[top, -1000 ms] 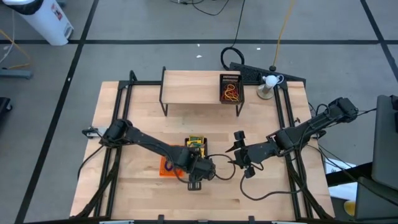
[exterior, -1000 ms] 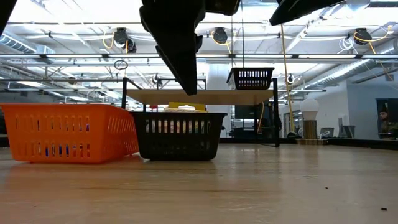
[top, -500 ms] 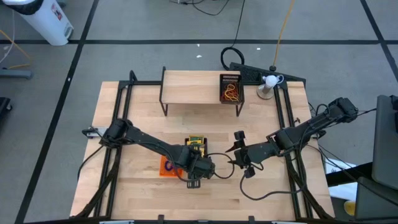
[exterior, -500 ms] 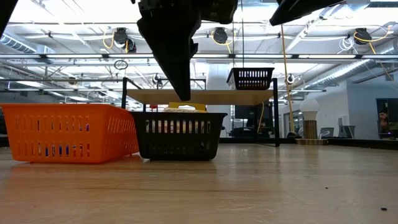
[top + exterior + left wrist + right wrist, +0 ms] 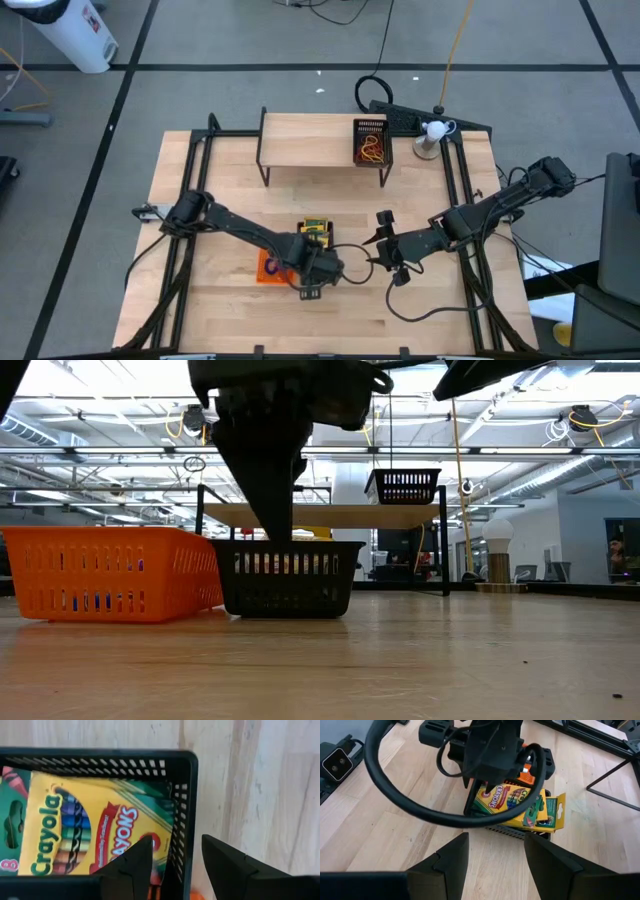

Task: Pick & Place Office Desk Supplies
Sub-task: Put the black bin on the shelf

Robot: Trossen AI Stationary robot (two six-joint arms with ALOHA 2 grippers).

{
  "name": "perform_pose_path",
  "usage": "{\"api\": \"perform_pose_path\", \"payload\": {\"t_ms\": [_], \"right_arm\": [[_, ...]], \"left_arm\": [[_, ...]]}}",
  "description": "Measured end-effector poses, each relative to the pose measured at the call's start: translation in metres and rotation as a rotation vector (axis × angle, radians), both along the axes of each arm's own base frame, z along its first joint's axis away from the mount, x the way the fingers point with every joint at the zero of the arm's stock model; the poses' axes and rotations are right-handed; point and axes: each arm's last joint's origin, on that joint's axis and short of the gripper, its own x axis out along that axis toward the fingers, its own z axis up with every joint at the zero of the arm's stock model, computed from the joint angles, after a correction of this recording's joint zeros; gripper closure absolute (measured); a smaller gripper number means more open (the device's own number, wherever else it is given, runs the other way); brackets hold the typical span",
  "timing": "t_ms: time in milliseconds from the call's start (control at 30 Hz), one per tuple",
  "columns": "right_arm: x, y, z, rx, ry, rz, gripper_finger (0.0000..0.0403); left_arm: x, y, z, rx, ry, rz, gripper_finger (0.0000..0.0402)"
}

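Yellow-and-green crayon boxes lie in a black mesh tray at mid-table; one box leans out over its rim. Beside it stands an orange tray. My left gripper points down, open, just above the black tray's side wall, one finger over the boxes and one outside. My right gripper hovers open to the right of that tray, holding nothing. A second black tray, with rubber bands in it, sits on the shelf.
A wooden shelf on black legs spans the table's far side. A white lamp and a cable stand at the back right. Bare wood lies along the near edge. A person shows far off in the room.
My left gripper has come down toward the black tray with the crayon boxes, its fingertips now close above the rim, and has stayed open.
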Motion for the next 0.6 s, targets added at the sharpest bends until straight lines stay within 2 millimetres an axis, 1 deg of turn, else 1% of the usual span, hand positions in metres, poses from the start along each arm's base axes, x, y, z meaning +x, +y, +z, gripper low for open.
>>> {"api": "perform_pose_path", "payload": {"t_ms": [167, 467, 600], "right_arm": [[0.0, 0.0, 0.0, 0.0, 0.0, 0.0, 0.022], [0.0, 0.0, 0.0, 0.001, 0.0, 0.0, 0.022], [0.0, 0.0001, 0.0, 0.001, 0.0, 0.0, 0.022]], "left_arm": [[0.0048, 0.0021, -0.0004, -0.021, -0.04, 0.006, 0.0231], [0.0075, 0.0019, 0.0003, -0.042, -0.063, 0.0, 0.0231], [0.0086, 0.0006, -0.0053, -0.066, -0.044, 0.001, 0.0231]]}}
